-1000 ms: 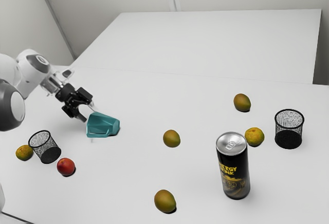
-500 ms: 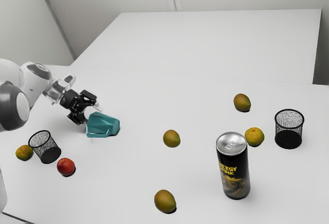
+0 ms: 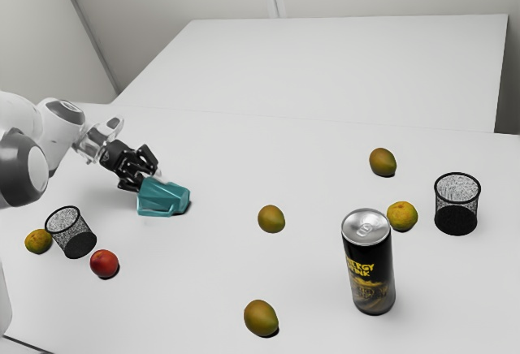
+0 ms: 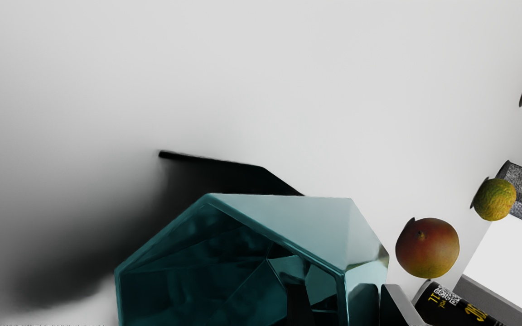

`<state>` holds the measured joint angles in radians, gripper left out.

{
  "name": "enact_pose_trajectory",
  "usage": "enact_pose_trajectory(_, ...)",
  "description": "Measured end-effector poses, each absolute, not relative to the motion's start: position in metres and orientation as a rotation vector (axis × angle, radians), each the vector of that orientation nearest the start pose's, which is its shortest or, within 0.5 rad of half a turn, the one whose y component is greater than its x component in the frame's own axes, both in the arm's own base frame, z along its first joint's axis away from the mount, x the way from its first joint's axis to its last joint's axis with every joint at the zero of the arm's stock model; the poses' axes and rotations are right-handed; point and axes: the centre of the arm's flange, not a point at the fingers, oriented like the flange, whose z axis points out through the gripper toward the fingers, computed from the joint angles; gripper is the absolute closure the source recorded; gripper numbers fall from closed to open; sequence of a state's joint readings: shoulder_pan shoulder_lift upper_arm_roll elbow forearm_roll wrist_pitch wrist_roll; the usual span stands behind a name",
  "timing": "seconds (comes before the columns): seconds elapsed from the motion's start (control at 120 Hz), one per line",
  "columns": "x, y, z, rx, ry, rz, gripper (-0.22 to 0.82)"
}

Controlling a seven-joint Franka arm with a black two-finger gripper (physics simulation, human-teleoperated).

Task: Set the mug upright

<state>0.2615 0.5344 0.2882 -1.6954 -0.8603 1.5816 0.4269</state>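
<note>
The mug [image 3: 166,198] lies on its side on the table [image 3: 325,86], so it is not upright. Its long axis runs roughly across the exterior view, with the open mouth toward the arm [image 3: 58,131] and the base toward the exterior view's right. The tool [image 3: 149,181] is just at this mouth, and only one arm is here to do the work. From the tool, the mug's body lies ahead and reaches away toward its base. The wrist view looks into the mouth: one finger [image 4: 298,305] is inside it and the other finger [image 4: 399,305] is outside, with the side wall between them. The tool is partly open; I see the wall pinched between the fingers, so I judge it has hold of the mug. The coming move, in my judgement, depends on this wall staying between the two fingers while they lift. Then the mug must be turned so that the mouth looks up and the base comes down. The smooth, slanted faces could slip if the grip is only at the rim. The red fruit [image 3: 104,264] and the mesh cup [image 3: 71,232] stand apart from the mug.
</note>
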Motion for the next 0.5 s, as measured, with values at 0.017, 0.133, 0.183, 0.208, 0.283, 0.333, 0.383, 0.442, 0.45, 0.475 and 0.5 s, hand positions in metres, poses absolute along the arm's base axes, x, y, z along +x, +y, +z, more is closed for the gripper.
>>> enact_pose_trajectory(0.017, 0.573, 0.236, 0.284, 2.216, 0.48, -0.232, 0.58)
enact_pose_trajectory(0.133, 0.575, 0.231, 0.289, 2.212, 0.48, -0.235, 0.66)
enact_pose_trajectory(0.183, 0.576, 0.229, 0.292, 2.206, 0.48, -0.233, 0.69)
enact_pose_trajectory(0.208, 0.577, 0.227, 0.293, 2.204, 0.479, -0.234, 0.7)
enact_pose_trajectory(0.283, 0.578, 0.224, 0.298, 2.2, 0.474, -0.231, 0.74)
enact_pose_trajectory(0.333, 0.579, 0.222, 0.301, 2.199, 0.472, -0.231, 0.75)
enact_pose_trajectory(0.383, 0.58, 0.218, 0.304, 2.2, 0.468, -0.231, 0.76)
enact_pose_trajectory(0.442, 0.583, 0.212, 0.312, 2.207, 0.455, -0.228, 0.77)
enact_pose_trajectory(0.45, 0.583, 0.211, 0.312, 2.209, 0.454, -0.228, 0.77)
enact_pose_trajectory(0.475, 0.585, 0.208, 0.314, 2.215, 0.451, -0.225, 0.77)
enact_pose_trajectory(0.5, 0.586, 0.205, 0.317, 2.223, 0.447, -0.221, 0.77)
